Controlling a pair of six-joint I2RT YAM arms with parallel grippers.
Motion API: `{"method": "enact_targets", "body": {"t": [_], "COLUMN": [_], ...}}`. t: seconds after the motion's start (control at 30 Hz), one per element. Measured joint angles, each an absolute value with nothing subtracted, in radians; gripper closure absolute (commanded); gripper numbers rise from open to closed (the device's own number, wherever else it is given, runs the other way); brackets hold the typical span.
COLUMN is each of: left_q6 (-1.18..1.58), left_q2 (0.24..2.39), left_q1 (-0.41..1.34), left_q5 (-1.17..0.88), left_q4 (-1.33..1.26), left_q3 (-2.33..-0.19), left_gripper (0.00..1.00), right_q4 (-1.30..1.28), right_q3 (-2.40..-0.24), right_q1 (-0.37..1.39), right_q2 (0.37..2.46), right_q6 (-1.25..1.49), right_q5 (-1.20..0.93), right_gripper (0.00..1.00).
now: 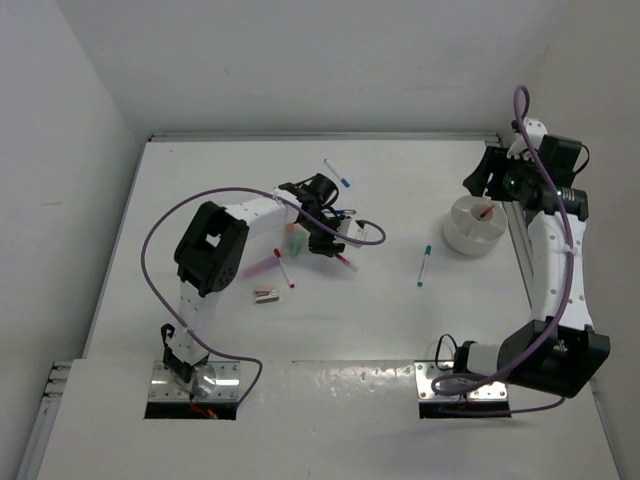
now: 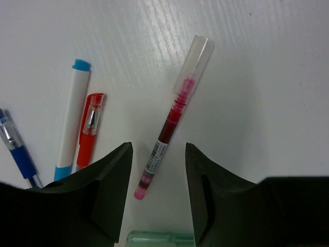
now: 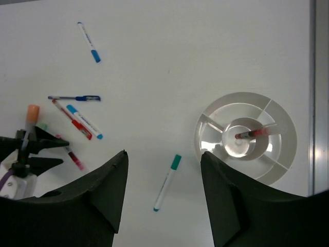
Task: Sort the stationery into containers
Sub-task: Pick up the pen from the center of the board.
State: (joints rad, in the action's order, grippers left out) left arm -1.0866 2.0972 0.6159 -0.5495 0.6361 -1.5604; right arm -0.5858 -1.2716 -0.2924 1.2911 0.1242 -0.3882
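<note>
Sorted: one red pen (image 3: 252,134) in tub (image 3: 286,117) — remainder loose. Left gripper (image 2: 158,149) wide astride pink pen (image 2: 172,121); right gripper (image 3: 163,154) wide, empty.

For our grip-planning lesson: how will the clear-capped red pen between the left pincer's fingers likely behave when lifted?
The red pen looks slim and rigid, probably light. Its round barrel lies flat on the smooth table, so a nudge may roll it. The left pincer straddles its tail end; lifted there, it might tip.

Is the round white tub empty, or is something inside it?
Not empty. One red pen rests in the tub, in its middle cup; the outer sections around it look bare.
</note>
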Motion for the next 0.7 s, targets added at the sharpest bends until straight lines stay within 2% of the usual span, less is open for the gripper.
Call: {"method": "enact_targets", "body": {"t": [0.33, 0.43, 0.57, 0.6, 0.63, 0.67, 0.7], "left_q6": [-1.144, -1.147, -1.161, -1.162, -1.161, -1.157, -1.154], "left_q2": [2.165, 2.187, 2.2, 2.2, 2.197, 2.192, 2.183], "left_q1": [0.623, 0.624, 0.632, 0.634, 0.637, 0.64, 0.642], "left_q5": [-0.541, -0.543, -0.533, -0.531, -0.526, -0.521, -0.52], "left_q4": [0.717, 0.756, 0.783, 0.783, 0.779, 0.772, 0.764], "left_q3": [-1.608, -1.643, -1.667, -1.666, -1.662, -1.654, -1.64], "left_gripper": [0.57, 0.65, 0.81, 0.86, 0.96, 1.0, 1.0], "right_q4": [-0.639, -0.651, -0.665, -0.668, -0.672, -0.677, -0.682], "right_q3": [-1.295, -1.302, -1.306, -1.307, -1.308, -1.308, -1.308], "right_q1": [-0.292, -0.291, -0.288, -0.285, -0.284, -0.281, -0.278], "right_q2": [1.278, 1.278, 1.276, 1.276, 1.276, 1.276, 1.275], "right_q6": [0.151, 0.157, 0.159, 0.16, 0.162, 0.162, 0.163], "right_q5": [-0.445, -0.466, -0.492, -0.498, -0.505, -0.511, -0.517], "right_gripper": [0.42, 0.42, 0.42, 0.42, 0.42, 0.42, 0.42]}}
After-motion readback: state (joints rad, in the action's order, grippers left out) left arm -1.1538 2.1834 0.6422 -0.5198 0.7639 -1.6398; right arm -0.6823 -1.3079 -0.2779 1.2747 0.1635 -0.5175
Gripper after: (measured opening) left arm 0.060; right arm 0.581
